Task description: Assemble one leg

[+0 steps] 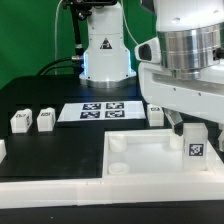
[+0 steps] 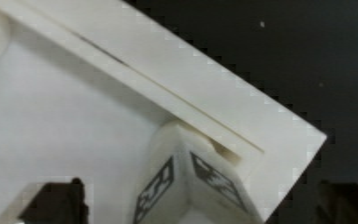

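Observation:
A white leg [image 1: 194, 143] with a black-and-white tag stands upright at the near right corner of the large white tray [image 1: 150, 165], right under my gripper [image 1: 192, 128]. In the wrist view the leg [image 2: 194, 175] shows two tagged faces between my dark fingers [image 2: 55, 202]. A strip of pale tray floor shows on its left, and the tray's rim and the black table on its right, so the fingers stand apart from the leg. The gripper [image 2: 197, 198] is open. The tray corner [image 2: 247, 130] lies just past the leg's far end. Whether the leg sits in a socket is hidden.
Loose legs lie on the black table: two at the exterior view's left [image 1: 20, 121] [image 1: 45, 118] and one behind the tray [image 1: 155, 113]. The marker board [image 1: 100, 110] lies in the middle. The robot base [image 1: 103, 50] stands at the back.

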Controlling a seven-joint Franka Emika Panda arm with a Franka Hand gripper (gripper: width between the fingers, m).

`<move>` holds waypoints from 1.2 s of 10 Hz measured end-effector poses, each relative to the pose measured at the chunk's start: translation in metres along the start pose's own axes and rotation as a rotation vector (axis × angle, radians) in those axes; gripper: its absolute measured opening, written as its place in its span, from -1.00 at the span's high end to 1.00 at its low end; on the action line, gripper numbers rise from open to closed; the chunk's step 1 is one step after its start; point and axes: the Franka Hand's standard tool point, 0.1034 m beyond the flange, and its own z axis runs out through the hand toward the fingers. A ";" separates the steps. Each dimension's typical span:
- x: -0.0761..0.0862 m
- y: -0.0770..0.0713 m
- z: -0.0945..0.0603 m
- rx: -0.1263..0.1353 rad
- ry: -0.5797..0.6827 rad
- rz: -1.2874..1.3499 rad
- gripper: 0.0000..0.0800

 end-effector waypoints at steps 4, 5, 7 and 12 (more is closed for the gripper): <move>0.003 -0.006 -0.004 -0.030 0.044 -0.593 -0.62; 0.004 -0.007 -0.002 -0.017 0.074 -0.703 -0.62; 0.004 -0.006 -0.001 -0.016 0.074 -0.682 -0.29; 0.010 0.001 -0.001 0.003 0.068 -0.160 0.26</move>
